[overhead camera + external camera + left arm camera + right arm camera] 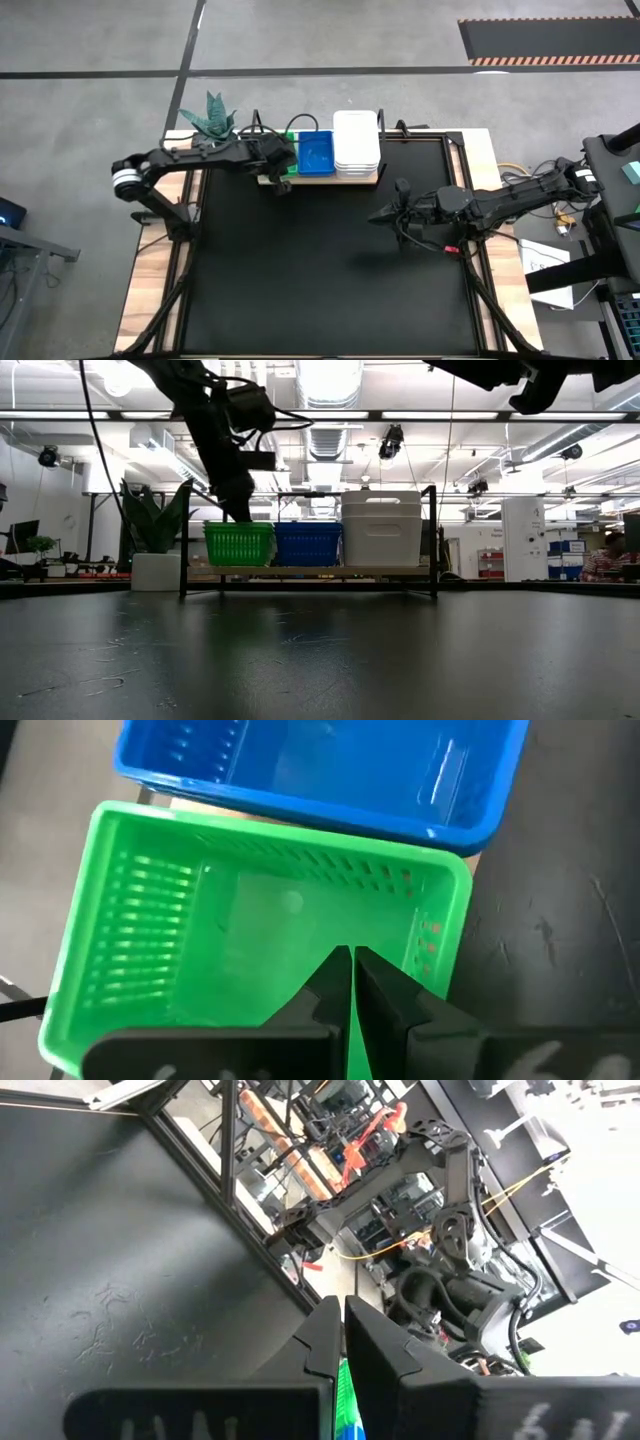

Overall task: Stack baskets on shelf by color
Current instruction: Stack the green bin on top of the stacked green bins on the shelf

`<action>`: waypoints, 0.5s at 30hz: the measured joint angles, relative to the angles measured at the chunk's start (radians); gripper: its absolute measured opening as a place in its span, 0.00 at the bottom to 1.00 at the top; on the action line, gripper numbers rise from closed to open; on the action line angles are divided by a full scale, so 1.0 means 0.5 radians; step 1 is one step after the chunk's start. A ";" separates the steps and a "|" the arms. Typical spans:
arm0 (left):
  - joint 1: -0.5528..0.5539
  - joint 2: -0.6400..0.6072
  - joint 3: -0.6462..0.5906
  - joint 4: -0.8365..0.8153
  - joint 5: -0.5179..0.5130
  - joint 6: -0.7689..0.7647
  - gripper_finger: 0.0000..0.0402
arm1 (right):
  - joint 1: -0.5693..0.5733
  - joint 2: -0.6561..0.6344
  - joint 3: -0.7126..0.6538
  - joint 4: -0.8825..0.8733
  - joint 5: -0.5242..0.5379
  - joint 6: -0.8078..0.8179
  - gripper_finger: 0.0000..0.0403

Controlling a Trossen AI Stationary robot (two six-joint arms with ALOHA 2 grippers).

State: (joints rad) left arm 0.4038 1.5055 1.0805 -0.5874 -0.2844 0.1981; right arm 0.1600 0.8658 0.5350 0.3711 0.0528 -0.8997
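Note:
The shelf [310,573] stands at the table's far edge and carries three stacks side by side: green baskets [239,544], blue baskets [308,544] and white baskets [381,528]. In the high view the blue stack [316,153] and white stack [356,143] show plainly, while the green stack [291,169] is mostly hidden under my left arm. My left gripper [351,958] is shut and points down into the top green basket [230,920]. My right gripper [383,214] is shut, hovers above the table's right half and holds nothing. My left gripper comes from above with its shut fingers [241,512] close over the rim of the top green basket [239,526]. No wall of the basket runs between the fingers. Whether the tips touch the basket, I cannot tell.
A potted plant [155,535] stands left of the shelf, close beside my left arm. The black tabletop [320,270] spreads out in front of the shelf. Black frame posts [433,540] stand at the shelf's ends. Cables and gear lie beyond the table's right edge [400,1240].

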 joint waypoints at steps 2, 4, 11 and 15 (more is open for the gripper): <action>-0.002 -0.017 0.000 0.005 0.002 0.000 0.00 | 0.000 0.000 0.000 0.000 0.000 0.000 0.03; -0.003 -0.035 0.000 0.003 0.003 0.003 0.00 | 0.000 0.000 0.000 0.000 0.000 -0.001 0.03; -0.024 -0.070 0.002 -0.023 0.214 0.089 0.00 | -0.003 0.000 0.000 0.000 0.000 -0.011 0.03; -0.030 -0.089 0.009 -0.111 0.199 0.090 0.00 | -0.003 0.000 0.000 0.000 0.001 -0.011 0.03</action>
State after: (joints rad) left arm 0.3889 1.4608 1.0848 -0.6427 -0.1851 0.2431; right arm 0.1585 0.8658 0.5350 0.3710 0.0531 -0.9054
